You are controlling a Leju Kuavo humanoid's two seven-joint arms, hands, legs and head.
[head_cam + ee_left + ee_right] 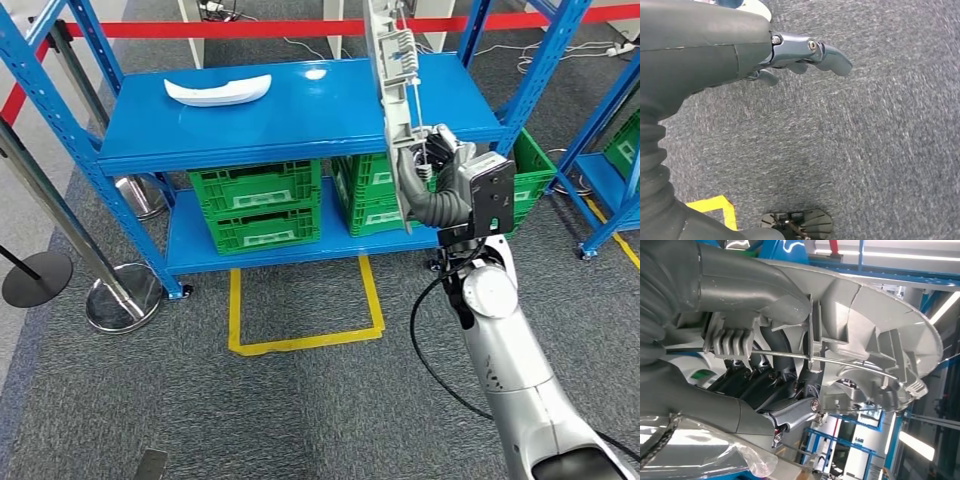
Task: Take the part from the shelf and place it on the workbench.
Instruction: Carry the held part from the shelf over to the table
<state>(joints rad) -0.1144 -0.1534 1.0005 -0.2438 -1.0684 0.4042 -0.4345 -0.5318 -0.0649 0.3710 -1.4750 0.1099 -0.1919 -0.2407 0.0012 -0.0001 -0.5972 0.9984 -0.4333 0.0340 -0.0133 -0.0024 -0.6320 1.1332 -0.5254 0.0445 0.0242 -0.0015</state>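
holding: right robot hand is clamped on the low end of a long grey plastic part, which stands nearly upright in front of the blue shelf, its top running out of the head view.
grip check: in the right wrist view the dark fingers wrap the ribbed back of the part and the thumb lies over its other face. looks solid to me, but all the length sticks out past the grip, so it'll want to lever.
left robot hand: holding nothing, fingers loosely stretched out, hanging over grey carpet.
step in hand: i'd say pickup is done and the carry is what's left. no worktop showing in any view, so a turn or walk seems likely.
doing it well: keep the wrist steady, pull the part back clear of the shelf upright before swinging round, go slow so the tall end doesn't whip, and lower it flat at the end instead of dropping it.
still on the shelf: a white curved part lies on the top deck, well apart from the held one.
containers: green crates sit side by side on the lower deck, another green crate off past the right upright. can't tell what's in any of them, the top deck hides the insides.
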